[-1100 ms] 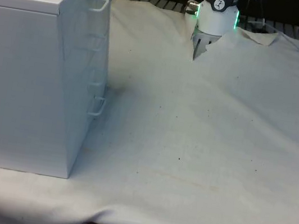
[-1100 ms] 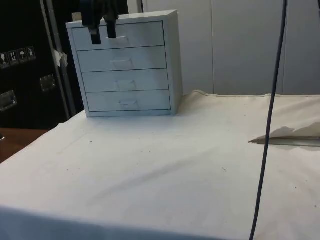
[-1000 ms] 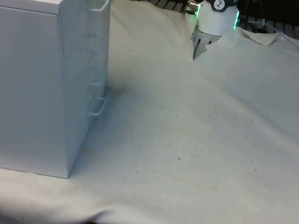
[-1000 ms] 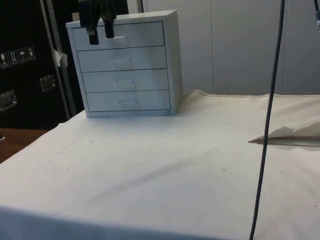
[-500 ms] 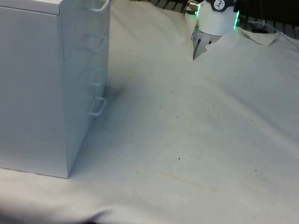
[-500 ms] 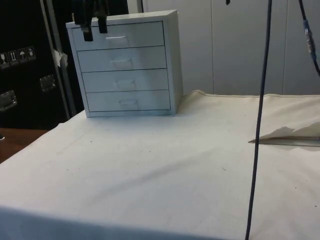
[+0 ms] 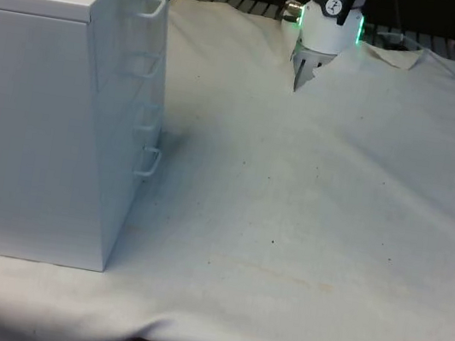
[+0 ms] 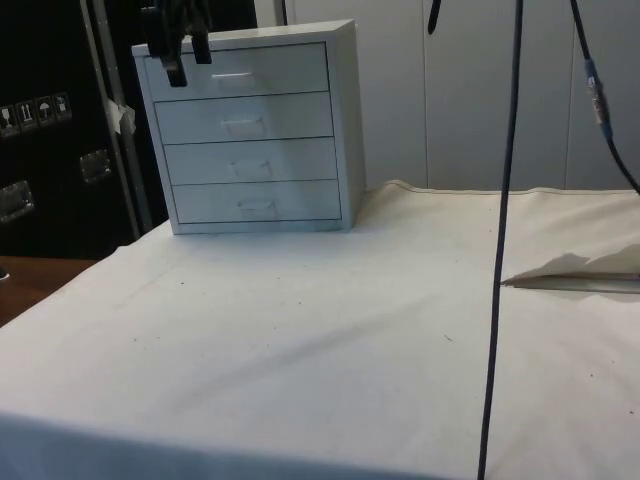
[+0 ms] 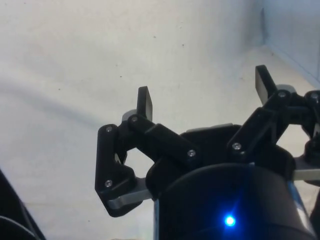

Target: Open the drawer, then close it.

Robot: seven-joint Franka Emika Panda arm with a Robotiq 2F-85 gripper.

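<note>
- Chest of drawers [image 8: 248,125] sits at the table's edge on the front view's left, handles facing across the cloth; four drawers stacked, all flush with the front.
- Top drawer [image 8: 240,71] is shut, handle [image 8: 232,76] untouched. No drawer pulled out, so judging by that the opening step isn't started, or the cycle is already over; can't tell which from here.
- Gripper [image 8: 176,57] hangs high by the chest's top corner in the side view, off to the side of the top handle, touching nothing.
- Change over the last second: gripper has drifted closer to the drawer fronts at nearly the same height, further toward the chest's outer corner. Reads as a slow approach, not a retreat.
- Fingers [image 9: 144,104] spread wide in the wrist view, nothing between them, bare white cloth [image 9: 75,75] below.
- Drawers haven't moved.
</note>
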